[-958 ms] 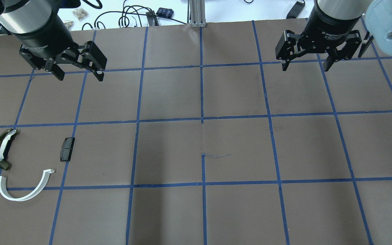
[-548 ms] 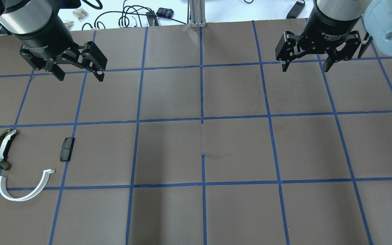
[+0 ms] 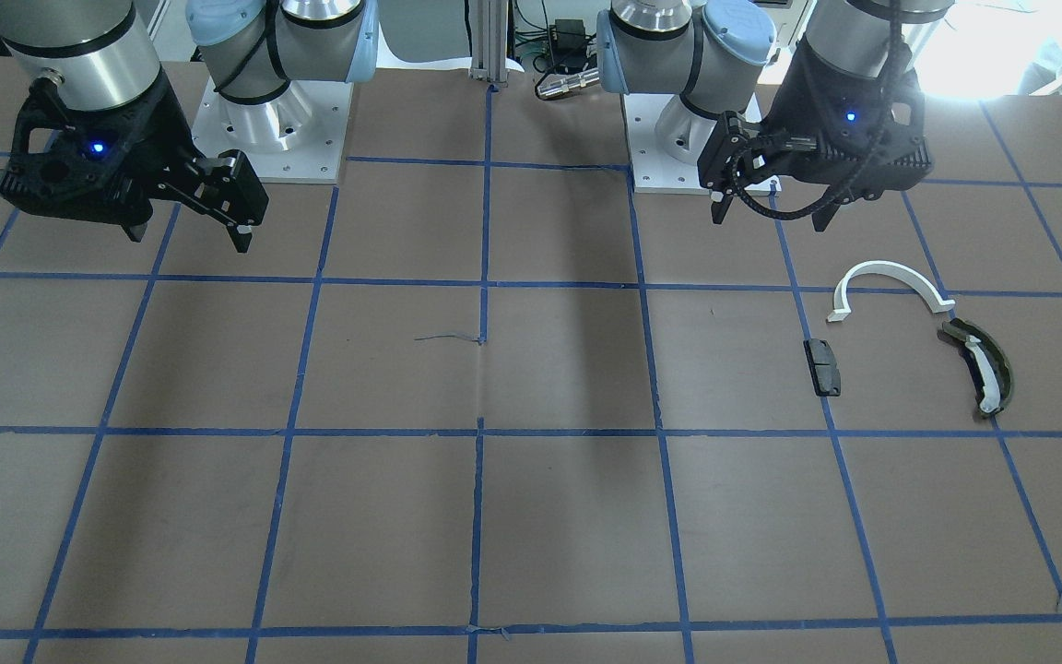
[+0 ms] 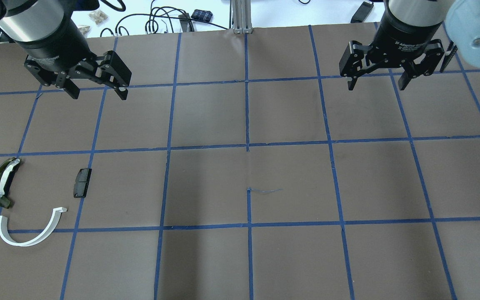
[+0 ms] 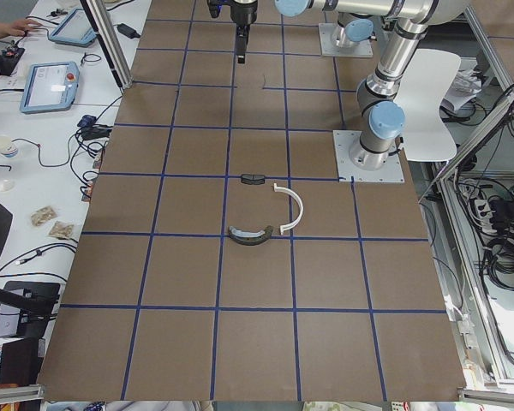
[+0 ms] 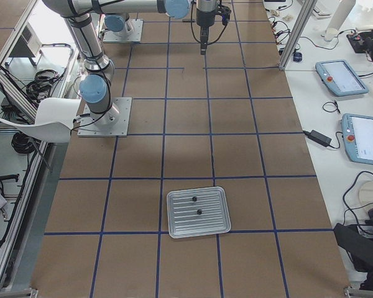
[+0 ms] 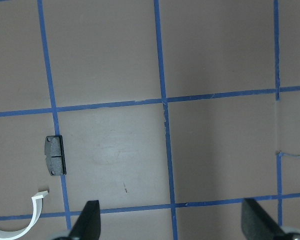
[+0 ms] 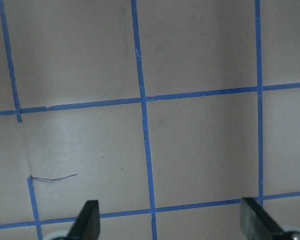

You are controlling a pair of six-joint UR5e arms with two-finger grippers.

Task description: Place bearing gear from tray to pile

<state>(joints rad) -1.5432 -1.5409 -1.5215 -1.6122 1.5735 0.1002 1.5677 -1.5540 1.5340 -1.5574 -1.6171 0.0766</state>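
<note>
The pile lies at the table's left: a white half-ring arc (image 4: 25, 244), a dark olive curved piece with a white strip (image 4: 0, 183) and a small black block (image 4: 82, 182). The front view also shows the arc (image 3: 890, 267), the olive piece (image 3: 983, 369) and the block (image 3: 823, 366). A metal tray (image 6: 174, 223) shows only in the right side view, with two small dark parts (image 6: 199, 212) in it. My left gripper (image 4: 98, 93) is open and empty, high and to the right of the pile. My right gripper (image 4: 376, 86) is open and empty over bare table.
Brown table cover with a blue tape grid (image 4: 247, 148). Cables and small items (image 4: 156, 21) lie past the far edge. The arm bases (image 3: 273, 120) stand at the robot's side. The left wrist view shows the black block (image 7: 55, 155) and an end of the arc (image 7: 35, 210).
My right gripper has shifted slightly to the right and nearer in the overhead view. The left gripper and the pile have not moved.
</note>
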